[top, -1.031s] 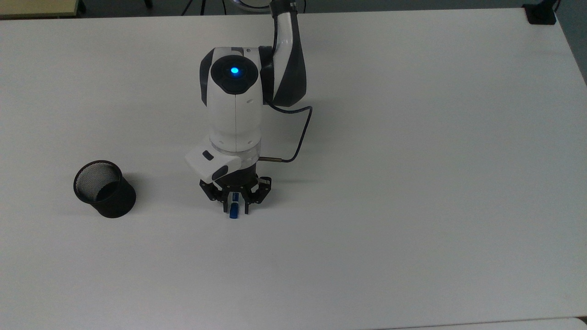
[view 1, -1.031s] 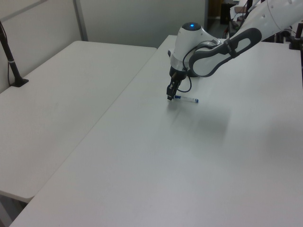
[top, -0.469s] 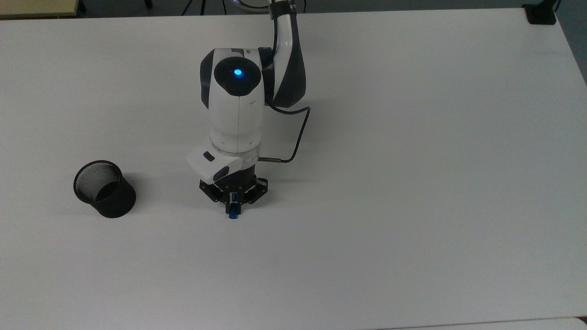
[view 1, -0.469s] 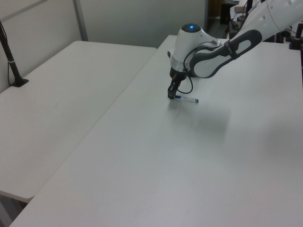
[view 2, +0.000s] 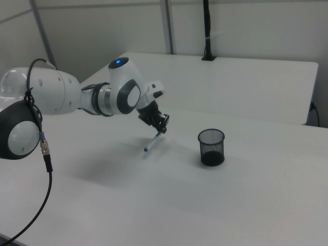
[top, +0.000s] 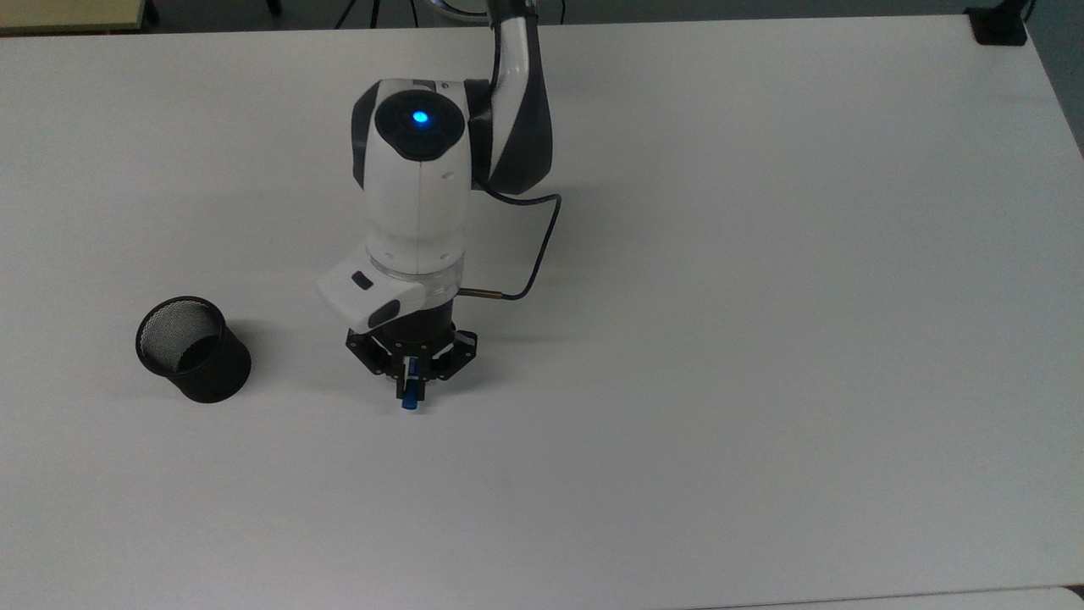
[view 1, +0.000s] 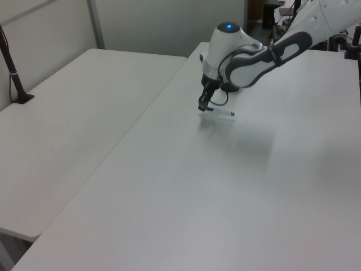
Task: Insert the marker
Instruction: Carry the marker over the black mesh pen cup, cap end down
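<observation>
In the top view, going from its left, the black mesh cup [top: 192, 348] stands upright on the white worktop [top: 762, 339], its open mouth showing. My hand [top: 410, 379] sits to the cup's three o'clock, well apart from it, with bare worktop between us. My fingers are closed on the marker [top: 410, 395], gripping it near its blue-capped end, which pokes out toward six o'clock just past my fingertips. Above that, toward twelve o'clock, my white wrist with its blue light rises over the hand, and a dark cable [top: 529, 254] loops off at its three o'clock side.

In the left view, my hand [view 1: 203, 105] holds the marker [view 1: 220, 113] by one end, and the white barrel runs out toward three o'clock, raised off the worktop [view 1: 197, 197].

In the right view, my hand [view 2: 161, 124] comes first with the marker [view 2: 154, 141] slanting down toward seven o'clock, its small blue end lowest and clear of the worktop [view 2: 230, 205]. The cup [view 2: 211, 146] stands at the marker's three o'clock, apart from it.
</observation>
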Motion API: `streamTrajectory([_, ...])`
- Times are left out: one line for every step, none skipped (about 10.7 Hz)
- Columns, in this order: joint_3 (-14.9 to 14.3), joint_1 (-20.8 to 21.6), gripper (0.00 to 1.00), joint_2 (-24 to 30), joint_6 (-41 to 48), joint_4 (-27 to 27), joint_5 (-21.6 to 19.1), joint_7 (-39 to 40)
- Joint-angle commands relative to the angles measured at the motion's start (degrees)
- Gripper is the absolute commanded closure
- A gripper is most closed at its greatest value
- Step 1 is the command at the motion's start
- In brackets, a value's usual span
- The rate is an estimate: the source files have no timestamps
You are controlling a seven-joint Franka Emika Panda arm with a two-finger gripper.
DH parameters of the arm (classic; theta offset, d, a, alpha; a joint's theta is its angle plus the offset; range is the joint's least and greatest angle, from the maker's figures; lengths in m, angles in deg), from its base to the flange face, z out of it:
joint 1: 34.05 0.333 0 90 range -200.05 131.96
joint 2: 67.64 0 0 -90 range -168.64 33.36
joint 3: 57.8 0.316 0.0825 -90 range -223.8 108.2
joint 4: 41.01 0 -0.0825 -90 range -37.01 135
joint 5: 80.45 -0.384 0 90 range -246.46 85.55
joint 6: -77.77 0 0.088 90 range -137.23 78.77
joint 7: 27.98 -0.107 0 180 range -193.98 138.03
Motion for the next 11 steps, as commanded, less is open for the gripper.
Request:
streamTrajectory([-0.91, -2.11, 0.94, 5.51, -1.06, 1.20, 0.59, -2.65])
streamTrajectory([-1.09, -3.25, 0.94, 6.74, -1.14, 1.20, 0.59, -4.05])
streamTrajectory([-1.18, -4.04, 0.94, 8.32, -1.14, 1.20, 0.76, -5.46])
streamTrajectory([-2.14, -5.01, 0.94, 10.25, -1.32, 1.20, 0.77, -5.73])
streamTrajectory([-3.45, -5.45, 0.94, 10.71, -6.89, 1.38, 0.68, -5.74])
streamTrajectory([-3.73, -6.76, 0.93, 10.54, -13.56, 2.16, 0.59, -5.74])
streamTrajectory([-3.73, -8.43, 0.93, 10.54, -17.10, 2.87, 0.24, -5.74])
streamTrajectory([-3.73, -9.67, 0.93, 10.54, -17.92, 2.79, 0.15, -5.74])
streamTrajectory([-3.73, -10.81, 0.93, 10.54, -19.58, 2.78, 0.06, -5.65])
streamTrajectory([-3.64, -11.43, 0.93, 10.54, -23.95, 3.57, 0.06, -5.65])
streamTrajectory([-3.64, -12.48, 0.93, 10.54, -28.08, 5.23, 0.06, -5.39])
